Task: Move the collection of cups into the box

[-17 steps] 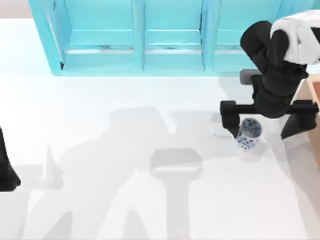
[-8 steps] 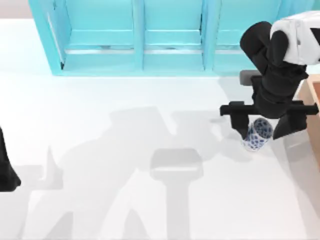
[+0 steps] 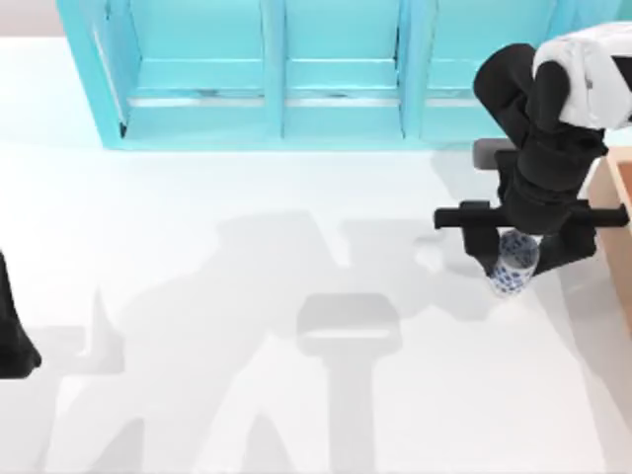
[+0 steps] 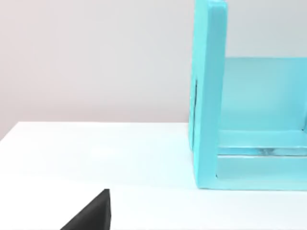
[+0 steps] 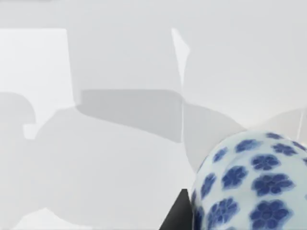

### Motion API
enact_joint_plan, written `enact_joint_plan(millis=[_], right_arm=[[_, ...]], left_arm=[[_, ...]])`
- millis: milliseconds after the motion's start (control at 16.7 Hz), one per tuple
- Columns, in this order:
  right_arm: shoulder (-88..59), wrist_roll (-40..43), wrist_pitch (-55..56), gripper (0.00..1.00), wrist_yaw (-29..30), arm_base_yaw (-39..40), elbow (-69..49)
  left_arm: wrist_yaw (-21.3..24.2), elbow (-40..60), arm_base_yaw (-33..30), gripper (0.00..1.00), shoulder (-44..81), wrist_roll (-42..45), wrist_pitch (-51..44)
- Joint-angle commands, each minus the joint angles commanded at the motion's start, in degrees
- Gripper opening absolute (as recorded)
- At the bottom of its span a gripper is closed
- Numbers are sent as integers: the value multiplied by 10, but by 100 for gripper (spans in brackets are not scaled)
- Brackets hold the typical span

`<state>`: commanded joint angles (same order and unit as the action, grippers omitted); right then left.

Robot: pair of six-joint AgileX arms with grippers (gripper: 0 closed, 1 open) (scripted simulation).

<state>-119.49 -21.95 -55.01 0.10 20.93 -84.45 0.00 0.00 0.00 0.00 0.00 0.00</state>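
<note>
- One floral cup (image 3: 514, 267), white with blue flowers, at table's (image 3: 247, 296) right side, tilted between dark fingers; seen close up from right wrist (image 5: 254, 182).
- Clenched around it: right gripper (image 3: 521, 259).
- Just right of that, edge of tan box (image 3: 624, 197).
- Behind, turquoise shelf unit (image 3: 276, 79).
- Parked at far left: left arm (image 3: 12, 336), fingers' state impossible to tell.

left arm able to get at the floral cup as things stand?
Probably not: the left arm is parked at the table's far left, while the floral cup sits far right, between the right pincer's fingers.
</note>
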Motion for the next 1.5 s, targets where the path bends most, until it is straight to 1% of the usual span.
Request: enact_joint_plan(millis=[480,660,900,1140,1260,1500], right_arm=[[1,0,-1,0,0,-1,-1],[22,24,-30,0,-1,-10,-26],[60,81,-110,0,-3,-49,-66],[88,131,-174,0,-2,-119,-80],[99,146,-186,0,-1,-145,-85],[101,149,-188,0,-1,-149,-87]], left_arm=[[0,0,0,100,0,0,0],[0,0,0,100,0,0,0],[0,0,0,100,0,0,0],[0,0,0,100,0,0,0],[0,0,0,100,0,0,0],[0,0,0,100,0,0,0]])
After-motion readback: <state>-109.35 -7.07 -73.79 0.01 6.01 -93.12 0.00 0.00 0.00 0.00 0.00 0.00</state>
